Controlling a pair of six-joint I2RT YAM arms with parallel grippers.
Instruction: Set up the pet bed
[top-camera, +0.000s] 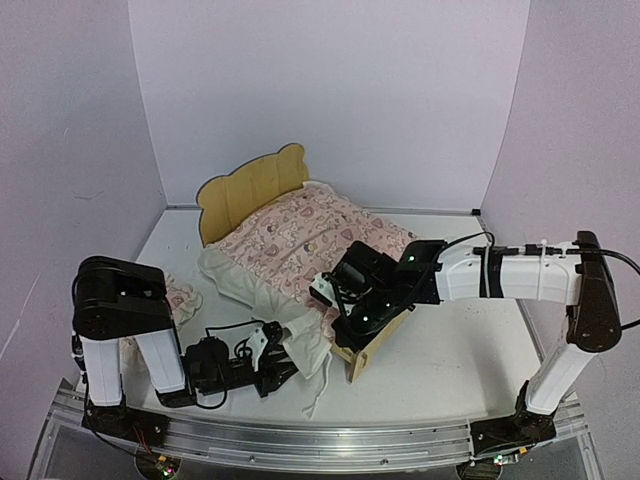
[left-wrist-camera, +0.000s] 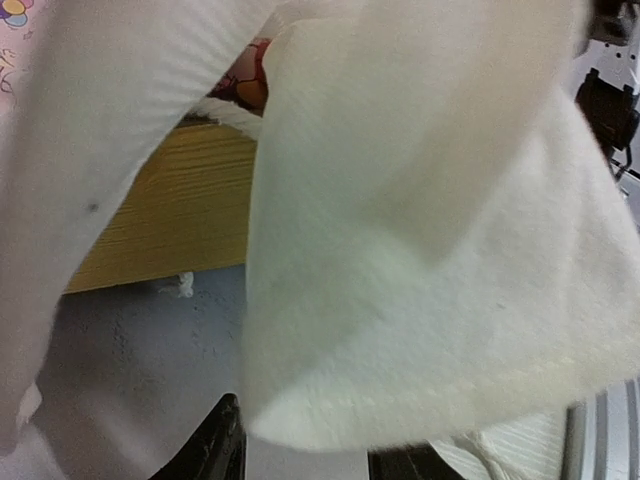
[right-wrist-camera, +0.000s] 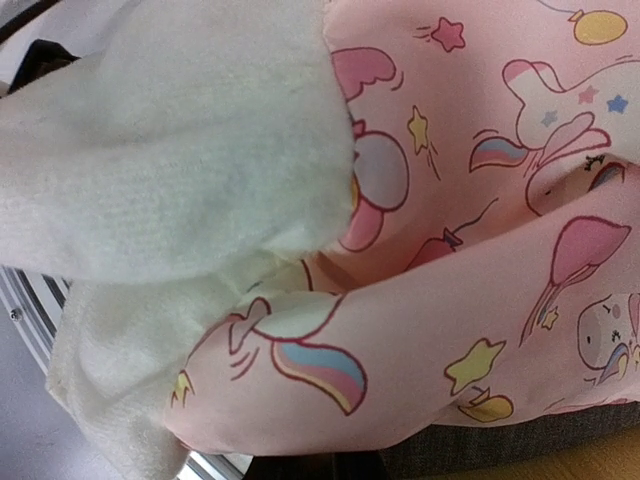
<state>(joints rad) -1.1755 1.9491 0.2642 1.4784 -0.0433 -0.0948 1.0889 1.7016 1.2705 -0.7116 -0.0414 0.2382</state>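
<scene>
Pet bed (top-camera: 372, 352) sat mid-table (top-camera: 470, 350), angled: headboard (top-camera: 250, 185) toward the far-left wall, footboard end toward the near right. Plywood frame mostly hidden, only the headboard and the foot corner showing from above.

Pink patterned blanket (top-camera: 300, 235) lay over the whole bed. Its white ruffle (top-camera: 240, 280) spilled off the left side and trailed past the foot end onto the table.

Small pink pillow (top-camera: 182, 300) lay on the table beside the left arm's upper link, apart from the bed.

Right gripper (top-camera: 342, 298) was down on the blanket at the foot end, arm reaching in from the right. Wrist cam filled w/ pink print and ruffle; a strip of grey mattress pad (right-wrist-camera: 500, 452) showed under the blanket edge. Fingers clenched.

Left gripper (top-camera: 272, 362) was low near the table, at the ruffle's near corner. Wrist cam: ruffle hung right in front of the lens, the bed's side rail (left-wrist-camera: 170, 210) behind it. Two dark fingertips (left-wrist-camera: 222, 445) showed at the bottom edge w/ cloth hanging beside them – can't tell if grasping.
</scene>
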